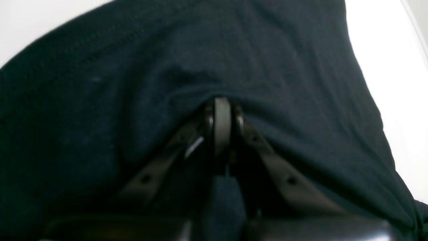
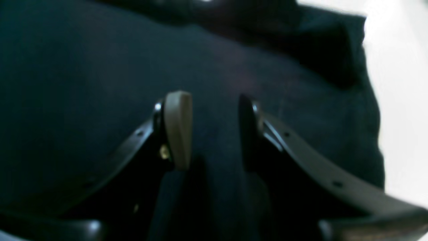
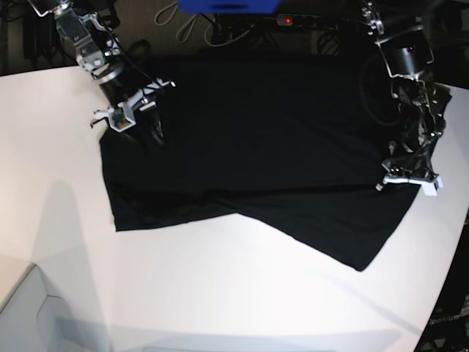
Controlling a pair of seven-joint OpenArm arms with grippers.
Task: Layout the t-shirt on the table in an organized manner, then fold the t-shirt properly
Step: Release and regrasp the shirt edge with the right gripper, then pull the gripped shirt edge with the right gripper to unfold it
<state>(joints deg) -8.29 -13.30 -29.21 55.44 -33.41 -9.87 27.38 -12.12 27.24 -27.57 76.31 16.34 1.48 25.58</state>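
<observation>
Two arms are at work and we judge the step in hand to be the laying-out, not yet the folding. Our table [image 3: 220, 293] carries the t-shirt [image 3: 249, 154] across its far half, plain black side up, reaching close to the far edge; the hem nearest us runs slanted, with one corner dragged toward the table's right edge. Our left gripper [image 1: 221, 125] is pressed together, pinching a fold of the cloth at the right edge of the shirt. Our right gripper [image 2: 214, 130] hangs with its jaws spread over the cloth at the far left corner, gripping nothing. Next, we think, the right must pinch its corner, then both pull the cloth square. No brand, label or writing is readable.
</observation>
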